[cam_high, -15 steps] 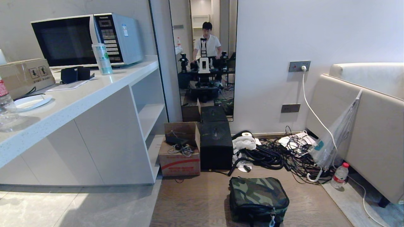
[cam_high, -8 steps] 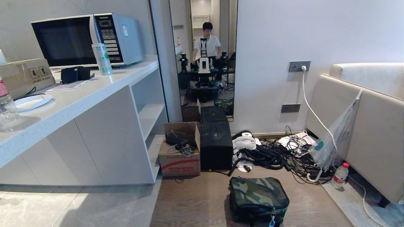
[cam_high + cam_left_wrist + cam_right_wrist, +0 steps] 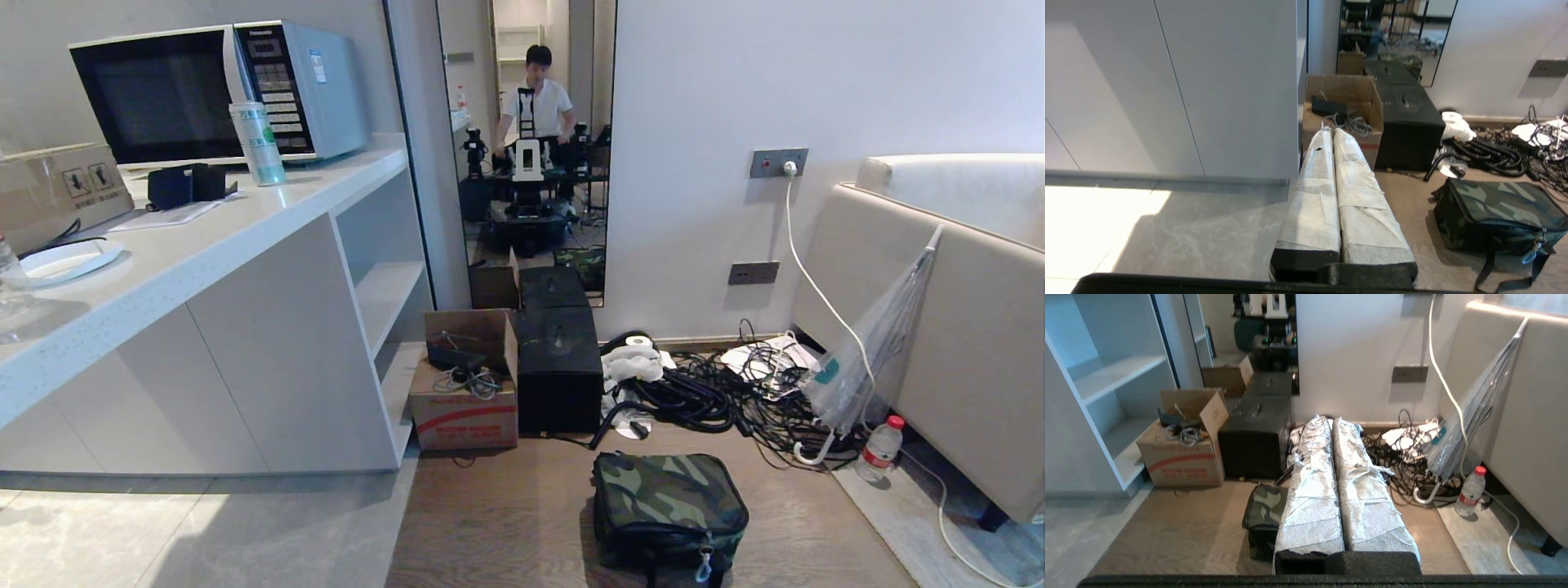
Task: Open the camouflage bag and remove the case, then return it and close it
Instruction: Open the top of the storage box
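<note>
Both pincers closed and empty, nothing begun.
Bag point(image 3: 668, 510) sits zipped on the floor; left pincer point(image 3: 1333, 131) and right pincer point(image 3: 1330, 419) hang well short, so approach its zip pull point(image 3: 703, 564) next.

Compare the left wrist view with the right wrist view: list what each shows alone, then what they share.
Left wrist only: the left gripper, shut, and a sunlit patch on the grey floor tiles.
Right wrist only: the right gripper, shut, the folded umbrella, the water bottle and the sofa.
Both: the closed camouflage bag, cardboard box, black box and cable pile.
</note>
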Tool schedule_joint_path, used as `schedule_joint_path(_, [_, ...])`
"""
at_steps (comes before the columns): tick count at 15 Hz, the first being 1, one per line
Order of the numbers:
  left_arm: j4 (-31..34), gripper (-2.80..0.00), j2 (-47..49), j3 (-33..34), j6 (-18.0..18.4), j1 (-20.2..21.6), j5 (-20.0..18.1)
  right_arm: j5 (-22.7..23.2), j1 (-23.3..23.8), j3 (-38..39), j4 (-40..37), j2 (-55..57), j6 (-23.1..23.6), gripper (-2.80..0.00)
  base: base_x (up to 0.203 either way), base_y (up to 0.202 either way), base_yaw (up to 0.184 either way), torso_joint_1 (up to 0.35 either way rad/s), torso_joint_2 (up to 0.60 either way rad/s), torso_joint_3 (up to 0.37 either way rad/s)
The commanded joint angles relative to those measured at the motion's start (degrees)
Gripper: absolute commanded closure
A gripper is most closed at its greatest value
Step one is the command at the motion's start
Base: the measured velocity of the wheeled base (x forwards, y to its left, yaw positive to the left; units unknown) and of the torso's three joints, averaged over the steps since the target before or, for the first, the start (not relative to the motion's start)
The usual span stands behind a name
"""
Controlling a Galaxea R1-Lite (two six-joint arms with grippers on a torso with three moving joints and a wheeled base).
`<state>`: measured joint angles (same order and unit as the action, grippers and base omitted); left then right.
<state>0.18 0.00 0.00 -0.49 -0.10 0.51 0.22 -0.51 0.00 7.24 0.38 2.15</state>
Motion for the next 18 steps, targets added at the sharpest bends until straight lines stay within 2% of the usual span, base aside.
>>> schedule_joint_path(1, [0.0, 0.0, 0.0, 0.0, 0.0, 0.0, 0.0, 0.0, 0.0, 2.3, 0.1, 0.1, 0.0, 0.0, 0.0, 0.0, 0.0, 0.002, 0.0, -0.177])
schedule_joint_path(18, [0.0, 0.0, 0.0, 0.0, -0.1, 0.0, 0.0, 0.0, 0.0, 2.3, 0.1, 0.1, 0.0, 0.0, 0.0, 0.0, 0.0, 0.002, 0.0, -0.195])
